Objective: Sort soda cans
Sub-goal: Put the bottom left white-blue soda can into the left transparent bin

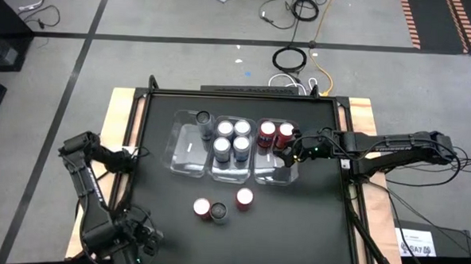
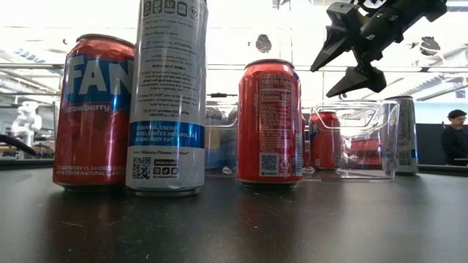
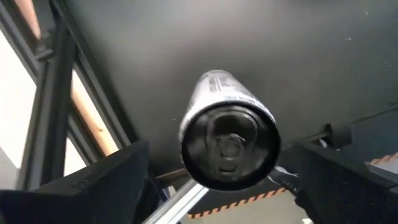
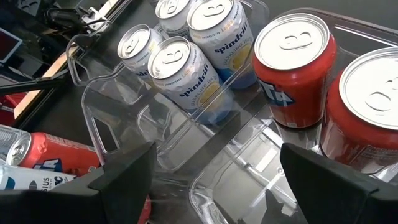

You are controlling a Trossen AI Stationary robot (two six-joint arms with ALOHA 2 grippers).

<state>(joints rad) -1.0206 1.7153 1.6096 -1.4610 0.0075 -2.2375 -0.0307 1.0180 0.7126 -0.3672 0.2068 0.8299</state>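
Three clear bins stand mid-table. The left bin (image 1: 185, 150) holds one dark can (image 1: 204, 119), the middle bin (image 1: 230, 173) several blue-silver cans (image 1: 233, 138), and the right bin (image 1: 275, 175) two red cans (image 1: 275, 134). Two red cans (image 1: 202, 207) (image 1: 244, 198) and a tall silver-white can (image 1: 218, 214) stand loose nearer the front. My right gripper (image 1: 286, 154) hangs open above the right bin. My left gripper (image 1: 139, 238) points down at the near left corner, open. A dark can (image 3: 227, 137) sits between its fingers, with a gap on either side of the can's top.
The table's raised dark frame (image 3: 59, 99) runs close beside my left gripper. The three loose cans (image 2: 168, 95) stand close together. Bare black tabletop (image 1: 311, 223) lies at the near right. A person (image 2: 457, 135) shows in the room beyond the far edge.
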